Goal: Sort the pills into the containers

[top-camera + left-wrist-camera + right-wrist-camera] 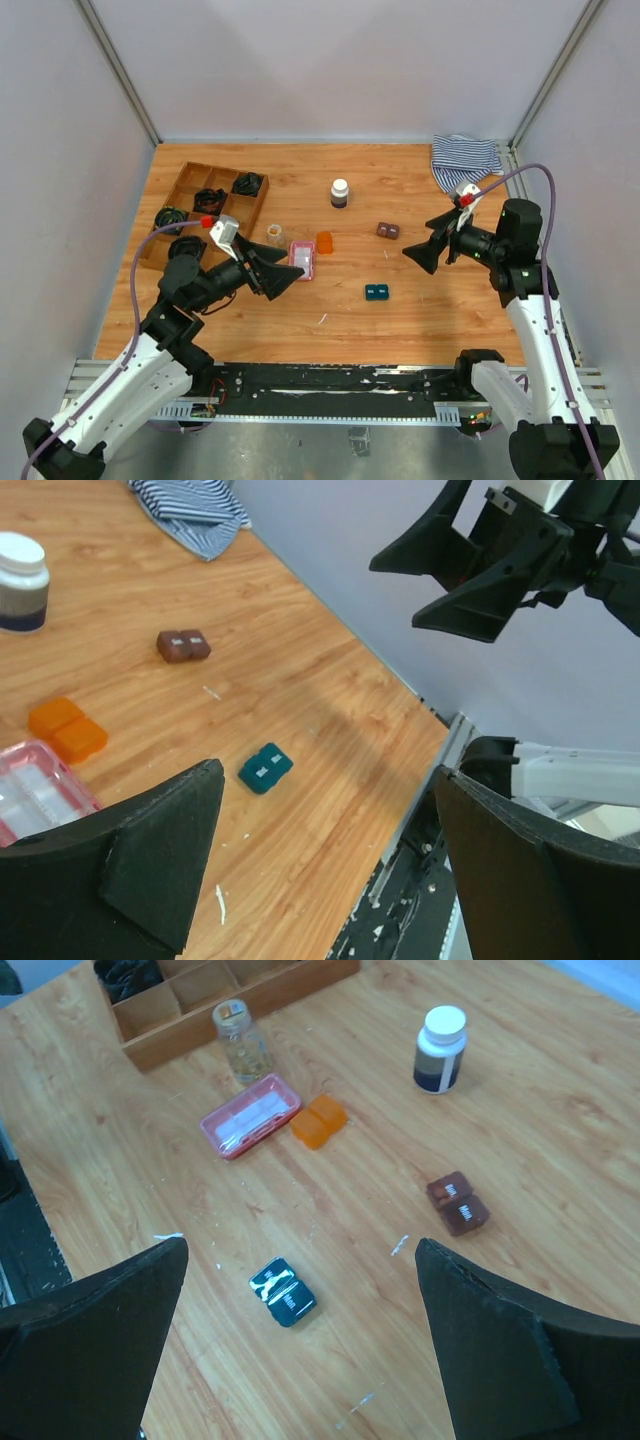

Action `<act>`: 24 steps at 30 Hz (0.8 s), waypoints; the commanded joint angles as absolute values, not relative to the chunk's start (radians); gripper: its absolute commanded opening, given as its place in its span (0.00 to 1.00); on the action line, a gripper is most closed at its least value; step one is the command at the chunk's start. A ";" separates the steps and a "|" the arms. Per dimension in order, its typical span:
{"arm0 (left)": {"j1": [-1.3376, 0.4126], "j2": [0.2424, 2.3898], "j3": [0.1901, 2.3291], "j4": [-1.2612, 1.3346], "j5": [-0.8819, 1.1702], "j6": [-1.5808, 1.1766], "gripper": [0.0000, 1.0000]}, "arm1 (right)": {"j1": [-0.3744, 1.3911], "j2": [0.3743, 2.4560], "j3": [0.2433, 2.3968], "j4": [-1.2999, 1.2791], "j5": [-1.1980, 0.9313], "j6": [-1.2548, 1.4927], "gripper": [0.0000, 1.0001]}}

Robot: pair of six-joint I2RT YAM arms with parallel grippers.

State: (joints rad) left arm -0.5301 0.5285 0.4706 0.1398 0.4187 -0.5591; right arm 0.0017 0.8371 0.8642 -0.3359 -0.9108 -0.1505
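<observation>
left arm is folded low, forearm running right across the worktop (450, 310), left tool (290, 268) spread wide with nothing between the fingers. long pink case (302, 260) lies right at its tips; can't tell if they touch. right arm stands up from its base, elbow bent, wrist aimed left, right tool (425, 240) held above the wood, also spread wide and holding nothing. orange case (324, 243) is just beside the pink one's far right corner. brown case (388, 230) is off to the right near the right tool, and teal case (377, 292) is nearer the front, between the two tools. brown and teal lids each carry two small white labels, too small to read. white-capped pill bottle (340, 192) has a dark body, label unreadable. small glass jar (274, 235) stands just left of the pink case, near the wooden tray (190, 180) of black coils (247, 184) at far left. striped cloth (465, 158) is bunched in the far right corner. bare wood with a few white flecks runs from the teal case to the near edge; walls close off the left, right and far sides.
</observation>
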 commanded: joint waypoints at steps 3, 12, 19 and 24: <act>-0.624 0.596 0.445 0.186 0.220 -0.530 0.94 | -0.012 0.844 0.785 -0.266 -1.030 -0.224 0.98; -0.624 0.725 0.387 0.327 0.152 -0.577 0.96 | -0.012 0.820 0.754 -0.308 -1.056 -0.320 0.98; -0.624 0.803 0.446 0.247 0.073 -0.540 0.94 | -0.012 0.822 0.764 -0.330 -1.035 -0.328 0.98; -0.624 0.817 0.492 0.172 -0.018 -0.495 0.94 | -0.012 0.824 0.764 -0.330 -1.034 -0.327 0.98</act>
State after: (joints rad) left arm -0.6182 0.8135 0.4301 0.2131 0.0814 -0.5457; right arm 0.0017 0.8322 0.7528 -0.3195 -1.0245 -0.3111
